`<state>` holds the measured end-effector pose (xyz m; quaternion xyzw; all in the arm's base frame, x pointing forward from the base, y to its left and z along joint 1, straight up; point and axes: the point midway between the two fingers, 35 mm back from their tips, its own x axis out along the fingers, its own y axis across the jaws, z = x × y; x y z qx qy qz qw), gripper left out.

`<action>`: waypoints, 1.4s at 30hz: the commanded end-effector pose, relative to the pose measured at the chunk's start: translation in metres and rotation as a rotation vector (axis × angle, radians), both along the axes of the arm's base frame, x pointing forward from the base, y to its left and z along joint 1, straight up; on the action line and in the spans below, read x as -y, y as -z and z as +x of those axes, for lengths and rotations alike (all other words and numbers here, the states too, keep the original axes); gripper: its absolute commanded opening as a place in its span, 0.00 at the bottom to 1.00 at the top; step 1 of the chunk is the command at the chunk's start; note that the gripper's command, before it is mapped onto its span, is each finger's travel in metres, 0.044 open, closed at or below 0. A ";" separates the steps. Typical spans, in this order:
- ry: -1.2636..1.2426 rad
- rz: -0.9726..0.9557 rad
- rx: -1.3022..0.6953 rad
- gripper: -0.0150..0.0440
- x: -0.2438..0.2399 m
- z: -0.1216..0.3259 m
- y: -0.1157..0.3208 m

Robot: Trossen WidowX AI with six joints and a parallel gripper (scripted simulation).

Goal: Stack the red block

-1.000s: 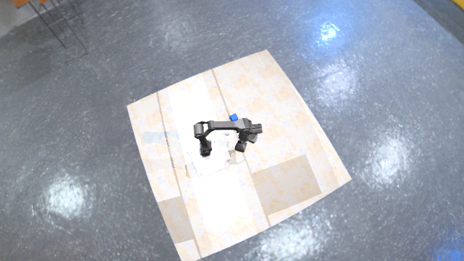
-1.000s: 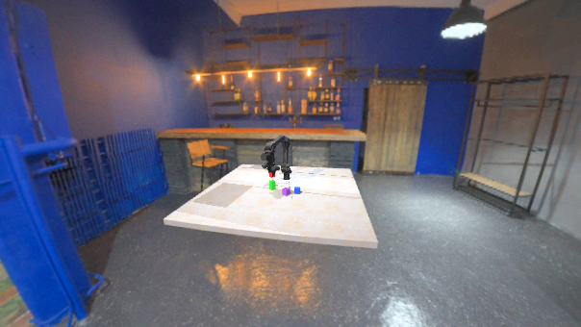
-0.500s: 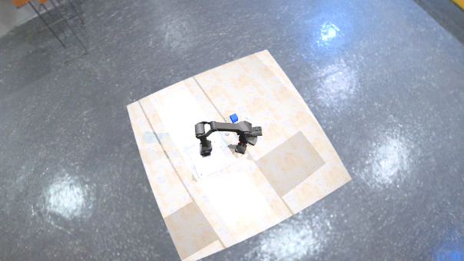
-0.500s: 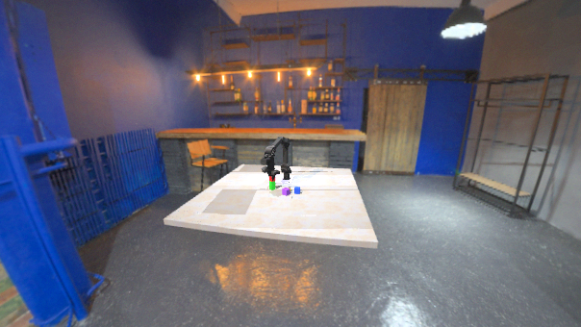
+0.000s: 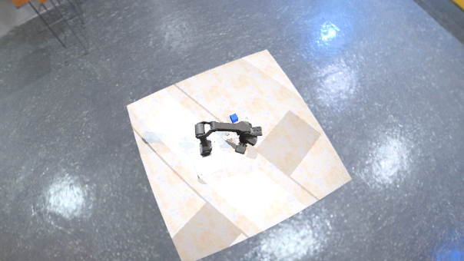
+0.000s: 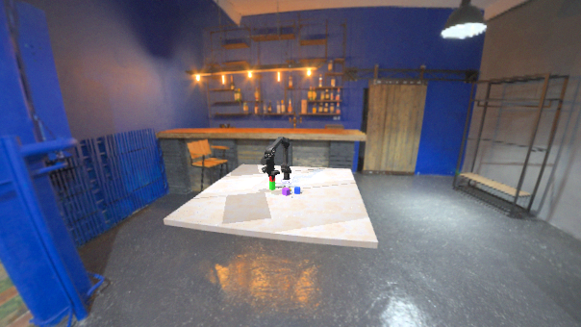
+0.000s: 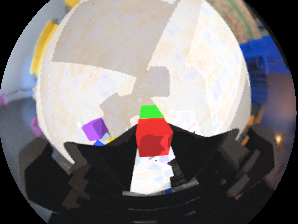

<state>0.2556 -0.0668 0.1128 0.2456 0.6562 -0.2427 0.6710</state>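
The gripper (image 7: pixel 154 156) pinches the red block (image 7: pixel 153 139) right above the green tower (image 6: pixel 272 185). The block looks lined up, but it is not let go yet. Lowering and letting go are left.

Red block (image 7: pixel 153 140): small cube, clamped between the fingers of the gripper (image 7: pixel 153 163), square to the wrist view. Directly above the green tower (image 6: pixel 272 186), whose top shows as a green strip just beyond the block's far edge. Tower upright on the pale table (image 6: pixel 308 216), red sitting right at its top in the exterior view; contact impossible to tell.
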 end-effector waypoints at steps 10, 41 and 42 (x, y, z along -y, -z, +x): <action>0.000 0.000 0.001 0.43 0.000 0.000 0.000; 0.000 0.000 0.001 1.00 0.000 0.000 0.000; 0.000 0.000 0.001 1.00 0.000 0.000 0.000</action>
